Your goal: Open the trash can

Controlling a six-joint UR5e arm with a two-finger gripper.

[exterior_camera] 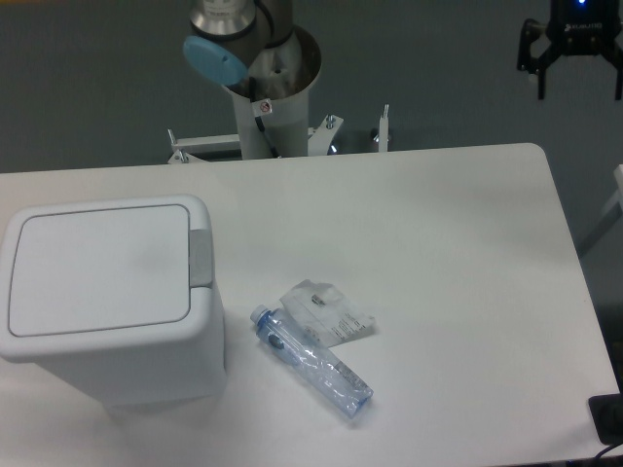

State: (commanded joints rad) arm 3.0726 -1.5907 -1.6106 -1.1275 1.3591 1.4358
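Spread jaws are seen on the gripper (pixel 579 70) at two o'clock; the trash can (pixel 107 297) lid is shut at eight o'clock.

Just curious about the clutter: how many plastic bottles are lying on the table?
1. The clear plastic bottle lies on its side right of the trash can, beside a crumpled wrapper.

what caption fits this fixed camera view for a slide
Closed white trash can beside a clear bottle and wrapper; open gripper raised far right.
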